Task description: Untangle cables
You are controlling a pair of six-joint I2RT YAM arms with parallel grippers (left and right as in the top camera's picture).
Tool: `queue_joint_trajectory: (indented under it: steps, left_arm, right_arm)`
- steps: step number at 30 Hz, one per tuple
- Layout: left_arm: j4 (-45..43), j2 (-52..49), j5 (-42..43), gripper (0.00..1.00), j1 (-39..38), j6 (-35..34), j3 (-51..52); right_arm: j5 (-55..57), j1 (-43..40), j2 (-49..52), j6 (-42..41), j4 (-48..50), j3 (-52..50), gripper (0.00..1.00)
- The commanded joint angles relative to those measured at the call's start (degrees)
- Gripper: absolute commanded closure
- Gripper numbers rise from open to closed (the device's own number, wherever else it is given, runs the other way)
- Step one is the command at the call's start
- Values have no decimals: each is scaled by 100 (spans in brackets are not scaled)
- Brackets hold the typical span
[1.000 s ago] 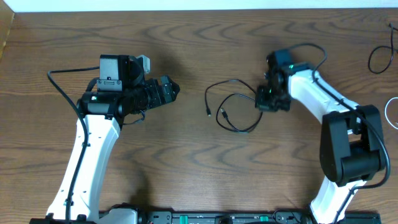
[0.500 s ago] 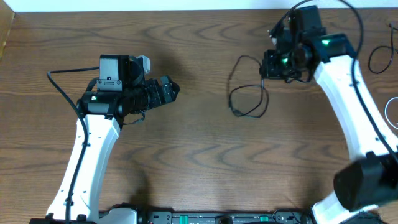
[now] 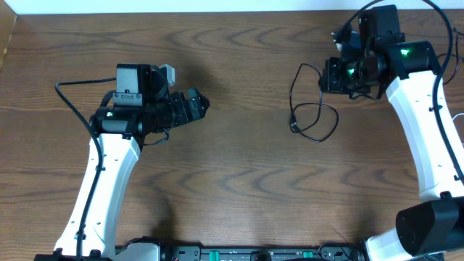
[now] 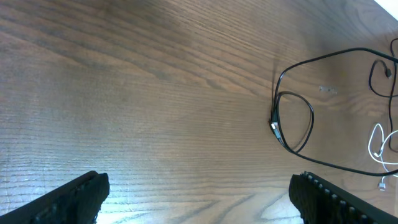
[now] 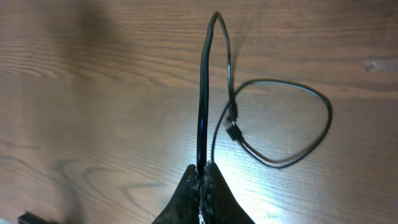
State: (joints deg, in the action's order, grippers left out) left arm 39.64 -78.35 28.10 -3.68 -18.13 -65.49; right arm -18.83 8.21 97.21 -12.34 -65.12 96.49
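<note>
Wooden tabletop [image 3: 239,181] filled every view, with no container anywhere on it, so nothing was held in one.

At about 2 o'clock in the overhead view, the right gripper [image 3: 332,75] had its fingers pinched tight on the black cable [image 3: 291,101]. In the right wrist view the strand ran straight up out of the closed tips. From that grip the cable arched out toward 9 o'clock and dropped toward 7 o'clock. It ended in a loose loop that crossed itself near its small plug and lay on the wood.

The white cable [image 4: 375,140] showed only in part, at the 3 o'clock edge. It was well apart from the black one and not touching it. Near it, toward 2 o'clock, lay another dark loop [image 3: 437,69]; what it belonged to could not be told.

The left gripper [image 3: 201,104] hung over bare wood on the 9 o'clock side, its fingers spread wide and holding nothing.

By my reading, the two cords were already separated. What was left was to open the black cable's own crossing and lay it out.
</note>
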Motion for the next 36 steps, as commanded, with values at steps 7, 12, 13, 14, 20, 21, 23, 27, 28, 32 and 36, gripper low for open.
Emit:
queue_joint_trajectory:
  steps: [7,12,13,14,20,21,23,27,28,32,36]
  left_arm:
    - [2,-11,-76,2,17,52,55]
    - [2,-11,-76,2,20,52,55]
    - [2,-11,-76,2,20,52,55]
    - [2,-11,-76,2,20,52,57]
    - [2,-11,-76,2,20,52,57]
    - [2,-11,-76,2,20,52,57]
    - [2,-11,-76,2,20,52,55]
    - [2,-11,-76,2,20,52,57]
    - [2,-11,-76,2,20,52,55]
    - [2,-11,-76,2,20,52,55]
    - [2,-11,-76,2,20,52,55]
  right_arm:
    - [184,-74,-107,85,-105,79,99]
    - [251,-175,-107,-13,-35,85,99]
    - [293,-229,-107,-133,-35,101,99]
    - [304,-326,-107,-232,-26,133,99]
    - [306,-1172,-107,-378,4,916,99]
    - [304,-1316,-107,-400,4,1086,99]
    - [308,-1628,-107,-492,37,1449,99]
    - [297,-2492,-107,-761,168,2308,99]
    - [256,-2695,-107,-798,205,2485,99]
    - [216,-3434,-105,-846,267,2931,99]
    - [39,-3528,-9,-728,-92,2929,99]
